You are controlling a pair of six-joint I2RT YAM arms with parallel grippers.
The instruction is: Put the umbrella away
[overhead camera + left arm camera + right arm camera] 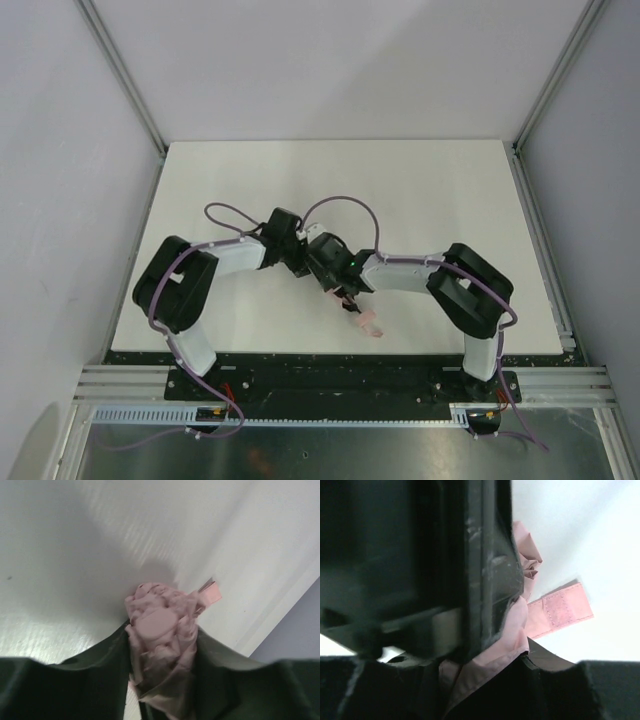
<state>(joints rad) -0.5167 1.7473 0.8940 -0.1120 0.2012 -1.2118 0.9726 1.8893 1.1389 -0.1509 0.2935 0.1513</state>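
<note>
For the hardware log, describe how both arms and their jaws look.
The left arm and right arm match: white link shells between bulky black joint housings. Each is trailed by a thin purple cable that loops free near the wrist. A small green light glows on the right arm's wrist. The jaws are dark and blocky.

Umbrella (160,630), pale pink, folded, fabric bunched & crumpled, strap (560,612) loose w/ stitched patch, poking out at 2 o'clock in left wrist view, approx 5 o'clock of centre from above
</note>
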